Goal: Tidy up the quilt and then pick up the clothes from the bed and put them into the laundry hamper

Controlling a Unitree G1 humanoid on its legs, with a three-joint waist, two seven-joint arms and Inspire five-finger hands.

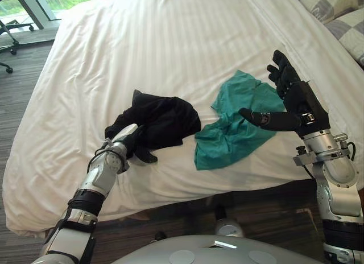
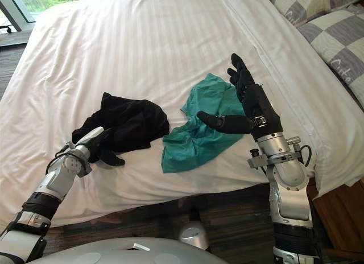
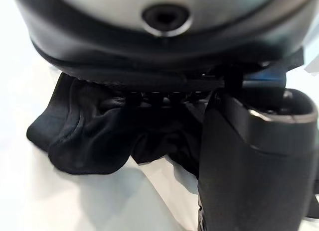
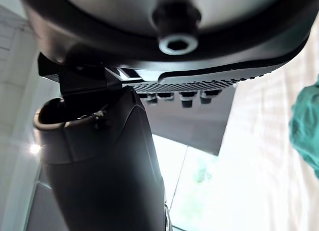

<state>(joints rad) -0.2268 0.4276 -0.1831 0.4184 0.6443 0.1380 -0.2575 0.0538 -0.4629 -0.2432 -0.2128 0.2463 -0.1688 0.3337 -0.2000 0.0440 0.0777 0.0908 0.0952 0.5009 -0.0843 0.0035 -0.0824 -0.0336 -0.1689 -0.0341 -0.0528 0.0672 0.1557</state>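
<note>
Dark plank floor (image 1: 267,204) runs along the bed's near edge. A white quilt (image 1: 170,48) lies spread over the bed, with checked pillows (image 2: 335,25) at the far right and an office chair (image 1: 7,39) on the floor at the far left. Near the middle, a black garment (image 1: 165,119) lies crumpled just left of a teal garment (image 1: 227,136). The left hand (image 1: 126,140) rests at the black garment's near left edge; I cannot tell its grip. The right hand (image 1: 298,102) hangs spread wide and empty above the teal garment's right side.

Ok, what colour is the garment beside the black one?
Teal garment; clearest in left eye view.
</note>
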